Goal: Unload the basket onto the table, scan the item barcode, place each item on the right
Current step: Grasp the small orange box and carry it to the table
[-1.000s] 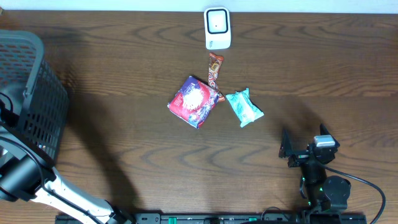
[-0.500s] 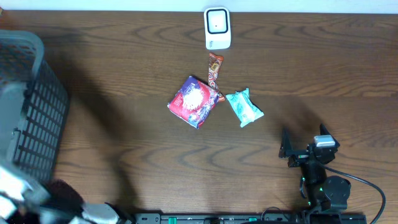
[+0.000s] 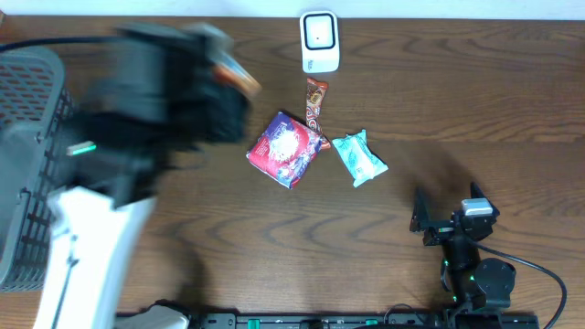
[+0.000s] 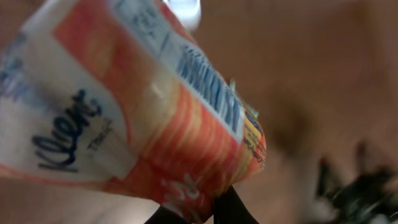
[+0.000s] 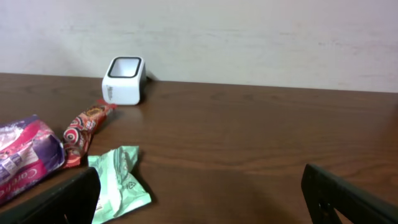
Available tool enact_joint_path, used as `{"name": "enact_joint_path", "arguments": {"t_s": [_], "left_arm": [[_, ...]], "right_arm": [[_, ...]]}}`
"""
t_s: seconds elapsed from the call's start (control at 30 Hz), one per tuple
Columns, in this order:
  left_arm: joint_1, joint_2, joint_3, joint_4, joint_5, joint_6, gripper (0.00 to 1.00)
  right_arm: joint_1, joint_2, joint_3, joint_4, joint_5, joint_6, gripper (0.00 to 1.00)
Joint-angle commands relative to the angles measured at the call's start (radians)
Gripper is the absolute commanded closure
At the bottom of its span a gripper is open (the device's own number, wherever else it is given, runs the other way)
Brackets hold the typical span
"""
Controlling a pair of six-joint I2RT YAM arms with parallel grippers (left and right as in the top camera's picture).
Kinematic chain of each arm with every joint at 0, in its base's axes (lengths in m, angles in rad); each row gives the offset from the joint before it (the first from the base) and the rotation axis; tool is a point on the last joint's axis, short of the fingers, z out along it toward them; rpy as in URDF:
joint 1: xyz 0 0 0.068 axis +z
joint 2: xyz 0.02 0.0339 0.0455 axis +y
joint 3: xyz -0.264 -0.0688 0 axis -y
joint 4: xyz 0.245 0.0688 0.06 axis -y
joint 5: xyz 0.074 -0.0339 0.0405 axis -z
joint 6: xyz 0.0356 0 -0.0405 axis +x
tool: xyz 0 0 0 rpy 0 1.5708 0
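Note:
My left gripper (image 3: 222,80) hangs blurred over the table's left-centre, shut on an orange and white tissue packet (image 3: 236,75). In the left wrist view that packet (image 4: 143,106) fills most of the frame, its lower edge pinched between my dark fingertips (image 4: 233,210); the left gripper (image 4: 200,213) sits at the bottom edge. The white scanner (image 3: 319,41) stands at the table's far edge, also visible as the scanner (image 5: 125,81) in the right wrist view. My right gripper (image 3: 446,212) rests open near the front right, and the right wrist view shows the right gripper (image 5: 205,202) with nothing between its fingers.
A red and purple pack (image 3: 286,148), a brown-red bar (image 3: 315,105) and a teal packet (image 3: 358,157) lie below the scanner. A dark mesh basket (image 3: 27,137) stands at the left edge. The left arm's white link (image 3: 87,247) crosses the front left.
The left arm has swung up from the front left by the basket to over the table's left-centre, carrying the orange packet. The right arm has not moved.

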Motion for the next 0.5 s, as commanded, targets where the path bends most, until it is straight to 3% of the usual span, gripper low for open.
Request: {"name": "enact_joint_path", "arguments": {"t_s": [0.0, 0.13, 0.37, 0.4, 0.43, 0.47], "left_arm": [[-0.192, 0.143, -0.097, -0.021, -0.243, 0.032, 0.93], [-0.288, 0.315, -0.146, 0.03, -0.231, -0.01, 0.93], [-0.357, 0.549, -0.145, 0.277, -0.212, -0.011, 0.93], [-0.357, 0.561, -0.145, 0.285, -0.212, -0.014, 0.85], [-0.357, 0.574, -0.145, 0.288, -0.212, -0.02, 0.55], [-0.355, 0.576, -0.145, 0.289, -0.213, -0.02, 0.4]], "right_arm": [[0.006, -0.005, -0.001, -0.004, 0.001, -0.007, 0.01], [0.006, -0.005, -0.001, -0.004, 0.001, -0.007, 0.01], [0.006, -0.005, -0.001, -0.004, 0.001, -0.007, 0.01], [0.006, -0.005, -0.001, -0.004, 0.001, -0.007, 0.01], [0.006, -0.005, -0.001, -0.004, 0.001, -0.007, 0.01], [0.006, -0.005, -0.001, -0.004, 0.001, -0.007, 0.01]]}}
